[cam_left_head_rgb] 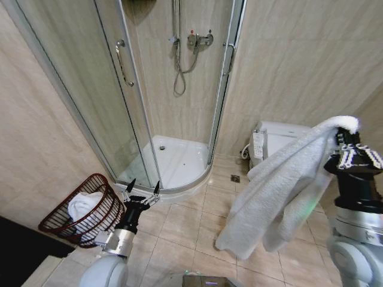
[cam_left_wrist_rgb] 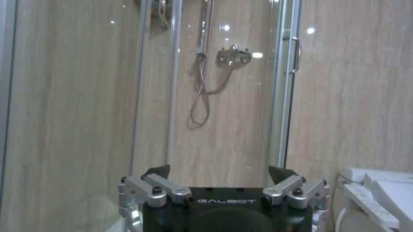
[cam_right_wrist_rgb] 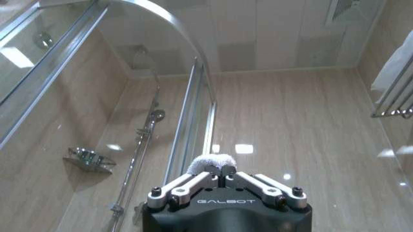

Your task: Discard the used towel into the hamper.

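left arm: low at the robot's left, wrist angled up | left gripper [cam_left_head_rgb: 143, 190]: fingers spread wide, holding nothing | right arm: raised at the right | right gripper [cam_right_wrist_rgb: 218, 170]: pointing upward, fingers pinched on the towel [cam_left_head_rgb: 287, 179]

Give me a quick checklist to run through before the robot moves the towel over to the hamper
1. Grip on the towel: ok. The right gripper is shut on a pinch of white cloth, and the rest hangs free below it.
2. Towel clear of the floor: ok in the head view, its lower edge hangs above the tiles.
3. Hamper open and reachable: ok, it stands on the floor at the robot's left, mouth tilted toward the robot.
4. Room in the hamper: cannot tell for sure; white cloth already lies inside.
5. Left gripper out of the way: not ok, it hangs open right beside the hamper's rim.
6. Toilet clear of the towel: cannot tell.
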You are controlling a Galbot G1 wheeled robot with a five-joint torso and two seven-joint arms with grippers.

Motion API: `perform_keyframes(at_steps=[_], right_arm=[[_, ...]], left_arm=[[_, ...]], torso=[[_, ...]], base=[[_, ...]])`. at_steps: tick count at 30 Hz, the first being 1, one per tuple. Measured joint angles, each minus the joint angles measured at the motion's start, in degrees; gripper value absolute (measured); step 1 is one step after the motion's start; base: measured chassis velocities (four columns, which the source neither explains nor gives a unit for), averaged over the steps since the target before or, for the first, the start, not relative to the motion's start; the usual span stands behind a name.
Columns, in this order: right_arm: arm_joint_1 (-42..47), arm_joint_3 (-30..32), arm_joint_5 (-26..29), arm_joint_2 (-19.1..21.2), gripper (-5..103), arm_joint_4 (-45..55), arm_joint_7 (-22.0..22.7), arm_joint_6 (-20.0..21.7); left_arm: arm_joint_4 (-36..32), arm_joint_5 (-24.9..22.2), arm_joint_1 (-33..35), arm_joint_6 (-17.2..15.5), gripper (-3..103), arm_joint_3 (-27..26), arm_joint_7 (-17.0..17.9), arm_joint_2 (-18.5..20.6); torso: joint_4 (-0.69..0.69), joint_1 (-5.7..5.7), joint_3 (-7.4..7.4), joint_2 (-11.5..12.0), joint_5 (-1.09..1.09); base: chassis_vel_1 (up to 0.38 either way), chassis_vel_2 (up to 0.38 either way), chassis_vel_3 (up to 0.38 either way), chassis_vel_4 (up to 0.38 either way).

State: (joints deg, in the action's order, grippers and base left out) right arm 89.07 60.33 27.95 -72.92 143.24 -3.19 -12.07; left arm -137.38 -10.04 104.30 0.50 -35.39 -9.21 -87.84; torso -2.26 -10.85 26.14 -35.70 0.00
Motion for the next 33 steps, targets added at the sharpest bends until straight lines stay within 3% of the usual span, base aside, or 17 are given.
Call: perform_keyframes(at_steps=[33], right_arm=[[0.20,0.26,0.35,-0.62,0,0.02,-0.76,-0.36]], left_arm=[[0.00,0.00,0.00,0.00,99,0.00,0.00,0.00]], torso=[[0.00,-3.64,5.06,-8.72,0.00]], base=[[0.000,0.000,0.000,0.000]])
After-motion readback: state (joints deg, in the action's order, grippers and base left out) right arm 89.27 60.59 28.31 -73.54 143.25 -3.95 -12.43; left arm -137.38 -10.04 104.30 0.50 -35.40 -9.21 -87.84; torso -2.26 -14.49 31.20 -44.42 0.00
